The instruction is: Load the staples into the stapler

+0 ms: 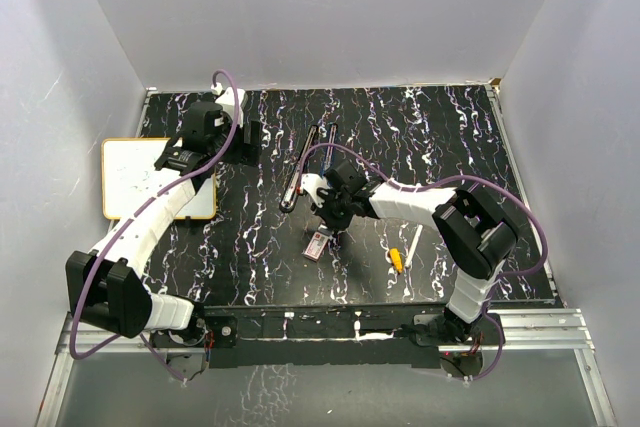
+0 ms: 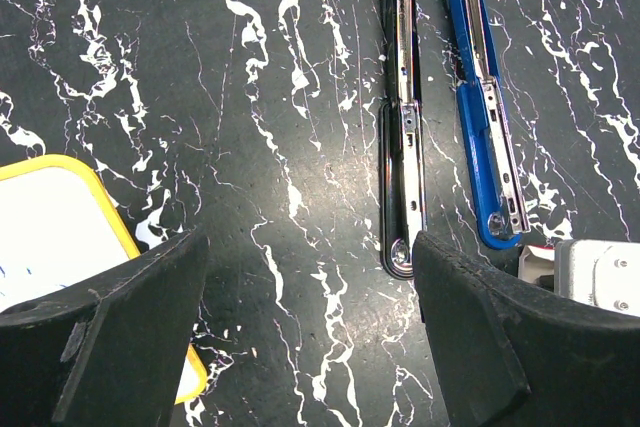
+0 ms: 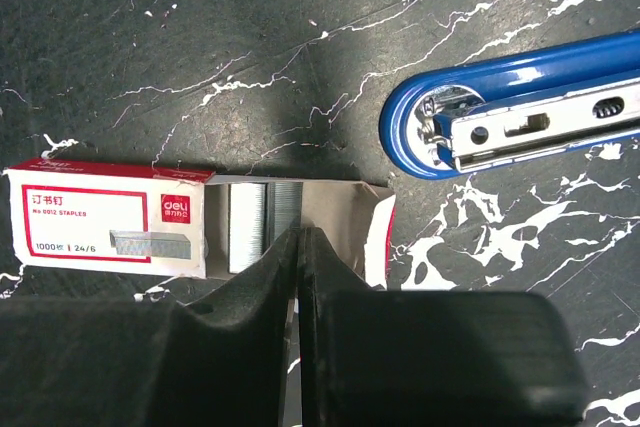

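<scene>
Over the staples (image 3: 110, 222), the closed right pincer (image 3: 298, 243) hides their near edge

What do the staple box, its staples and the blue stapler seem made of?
Staple box: matte printed cardboard, folded flaps, tan inner tray. Staples: grey metal, finely ribbed strip, dull sheen. Blue stapler: glossy blue shell, painted metal or plastic, unclear which; inner channel bright polished metal.

The blue stapler (image 3: 520, 122) runs off the right wrist view's right edge. The right gripper (image 3: 298, 239) covers the near side of the box of staples (image 3: 110, 222); whether its closed tips pinch a strip cannot be told.
</scene>
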### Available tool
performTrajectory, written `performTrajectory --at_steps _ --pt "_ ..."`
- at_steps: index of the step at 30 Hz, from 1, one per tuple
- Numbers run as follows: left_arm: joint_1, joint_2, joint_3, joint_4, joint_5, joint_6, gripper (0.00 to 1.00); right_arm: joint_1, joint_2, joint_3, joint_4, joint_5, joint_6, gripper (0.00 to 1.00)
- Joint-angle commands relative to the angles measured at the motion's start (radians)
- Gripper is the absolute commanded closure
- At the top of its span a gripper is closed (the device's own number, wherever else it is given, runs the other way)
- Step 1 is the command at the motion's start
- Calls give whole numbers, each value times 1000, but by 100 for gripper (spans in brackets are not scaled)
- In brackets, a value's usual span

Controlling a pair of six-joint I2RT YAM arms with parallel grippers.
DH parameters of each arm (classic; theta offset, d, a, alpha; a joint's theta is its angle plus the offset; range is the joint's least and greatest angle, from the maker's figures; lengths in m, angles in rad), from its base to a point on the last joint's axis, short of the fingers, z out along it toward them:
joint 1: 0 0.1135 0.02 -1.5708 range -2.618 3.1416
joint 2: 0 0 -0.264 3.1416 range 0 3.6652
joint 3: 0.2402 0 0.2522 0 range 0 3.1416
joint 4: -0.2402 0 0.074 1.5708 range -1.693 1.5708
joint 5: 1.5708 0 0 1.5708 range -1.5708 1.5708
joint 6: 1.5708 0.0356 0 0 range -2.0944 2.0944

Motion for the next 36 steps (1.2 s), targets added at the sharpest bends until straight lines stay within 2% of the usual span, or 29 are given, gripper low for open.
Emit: performTrajectory --at_steps 1,16,21,36 --pt "6 -47 -7 11 6 15 19 -10 -56 15 42 -8 -22 92" --pt "6 -54 -24 22 38 22 19 -61 -97 28 8 -112 -33 92" --pt "8 -53 -28 25 48 21 19 -55 -80 42 -19 -163 -49 78" --pt "7 -58 -35 25 55 21 19 -34 -4 68 -44 -102 -62 69"
